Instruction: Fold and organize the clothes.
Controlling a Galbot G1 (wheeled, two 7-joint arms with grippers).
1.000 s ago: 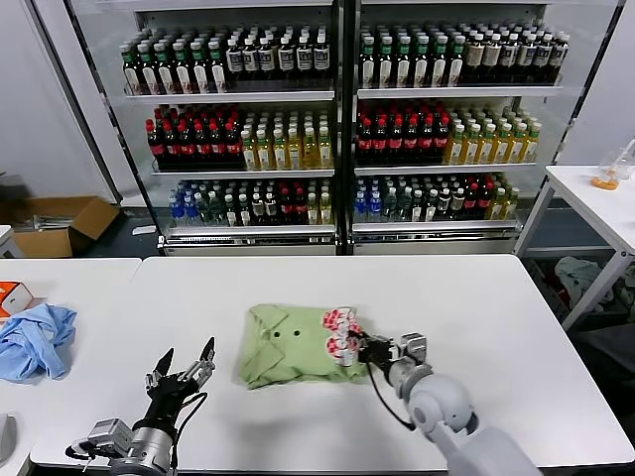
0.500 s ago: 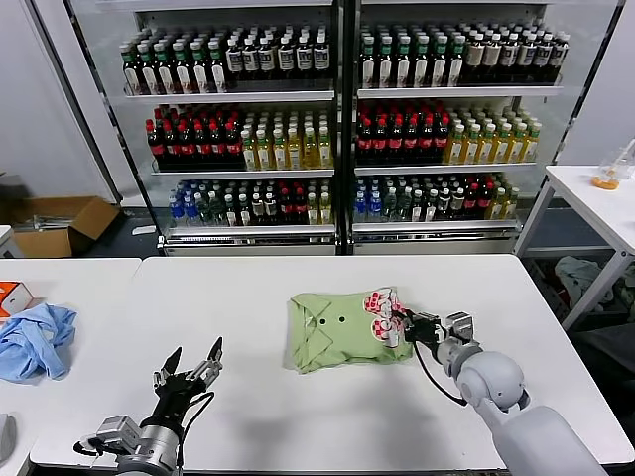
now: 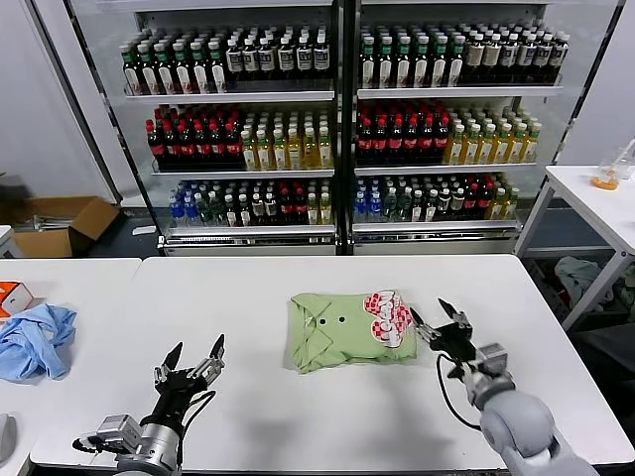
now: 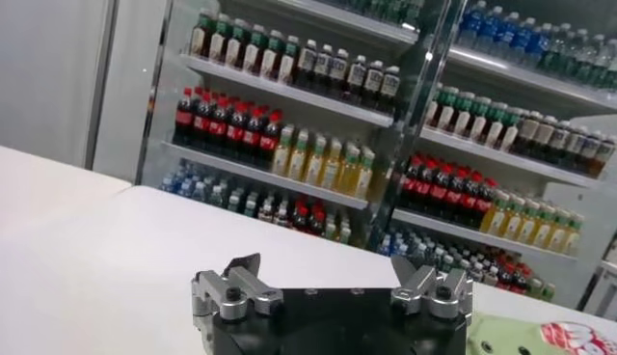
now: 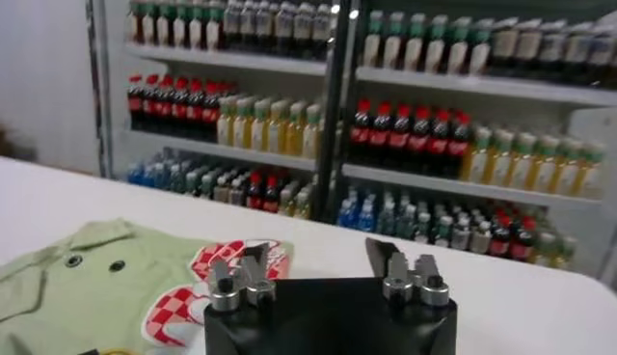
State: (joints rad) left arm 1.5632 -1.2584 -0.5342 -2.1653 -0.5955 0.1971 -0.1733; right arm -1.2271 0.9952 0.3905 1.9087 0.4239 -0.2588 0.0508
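Head view: the folded polo shirt (image 3: 347, 330) lies at centre frame on the white counter (image 3: 248, 297). The right gripper (image 3: 444, 318), jaws apart and empty, sits just right of its edge; a careless sweep could snag the fold and undo it. The left gripper (image 3: 191, 363), lower left, is spread and well apart.

Left wrist view: fingers (image 4: 236, 286) apart, shirt at the lower-right corner.

Right wrist view: fingers (image 5: 236, 280) apart, shirt lower left.
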